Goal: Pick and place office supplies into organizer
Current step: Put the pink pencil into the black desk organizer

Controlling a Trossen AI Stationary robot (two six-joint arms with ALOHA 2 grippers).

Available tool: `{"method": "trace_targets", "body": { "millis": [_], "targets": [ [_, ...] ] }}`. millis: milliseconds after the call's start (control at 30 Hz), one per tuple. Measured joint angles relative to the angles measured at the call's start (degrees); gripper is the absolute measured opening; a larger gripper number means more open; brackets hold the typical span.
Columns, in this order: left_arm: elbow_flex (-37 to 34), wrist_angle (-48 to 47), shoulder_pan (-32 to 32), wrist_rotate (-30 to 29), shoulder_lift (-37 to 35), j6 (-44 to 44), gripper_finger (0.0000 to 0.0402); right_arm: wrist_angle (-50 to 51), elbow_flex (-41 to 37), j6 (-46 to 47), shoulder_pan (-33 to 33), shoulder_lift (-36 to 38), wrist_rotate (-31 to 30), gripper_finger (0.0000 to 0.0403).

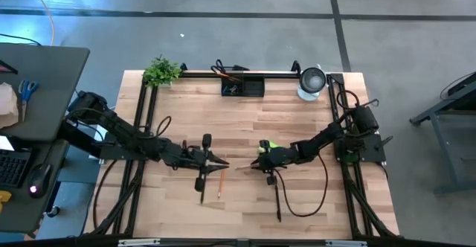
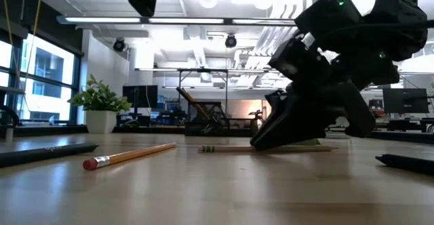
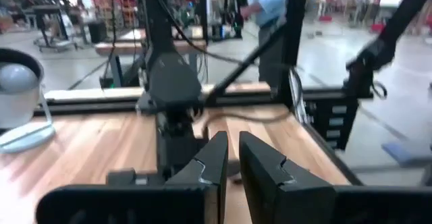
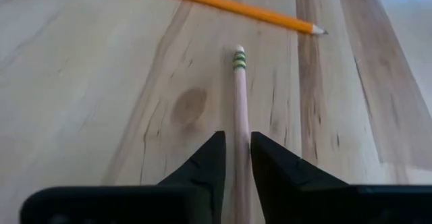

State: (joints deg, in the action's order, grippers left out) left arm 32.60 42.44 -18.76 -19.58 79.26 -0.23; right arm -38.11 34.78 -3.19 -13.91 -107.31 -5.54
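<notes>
A wooden pencil (image 4: 239,89) with a green-banded end lies flat on the table. My right gripper (image 4: 237,160) is down on it at mid-table (image 1: 256,164), closing about its shaft. An orange pencil (image 4: 223,5) with a pink eraser (image 2: 90,162) lies just beyond. My left gripper (image 1: 221,161) hangs shut and empty above the table, facing the right one (image 3: 233,163). The black organizer (image 1: 243,87) stands at the far edge. A lime-green sticky-note pad (image 1: 269,146) shows beside the right gripper. Black pens (image 1: 201,187) (image 1: 277,200) lie nearer the front. My right gripper has the wooden pencil's shaft (image 4: 241,140) between its two fingers, about midway along it. The fingers slant down from the table's right side and run in line with the pencil. The pencil lies flat on the table (image 2: 224,148), its banded end pointing toward the left gripper.
A small potted plant (image 1: 161,71) stands at the far left corner and a round silver-and-white object on a stand (image 1: 312,83) at the far right. Black frame rails (image 1: 145,106) run along the table's sides. A cable (image 1: 312,199) loops on the table near the right arm.
</notes>
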Motion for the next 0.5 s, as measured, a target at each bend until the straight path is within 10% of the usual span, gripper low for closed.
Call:
{"method": "trace_targets", "body": {
  "millis": [500],
  "targets": [
    [0.02, -0.66, 0.39, -1.42, -0.42, 1.40, 0.0028, -3.59, -0.07, 1.44, 0.02, -4.06, -0.69, 0.0009]
  ]
}}
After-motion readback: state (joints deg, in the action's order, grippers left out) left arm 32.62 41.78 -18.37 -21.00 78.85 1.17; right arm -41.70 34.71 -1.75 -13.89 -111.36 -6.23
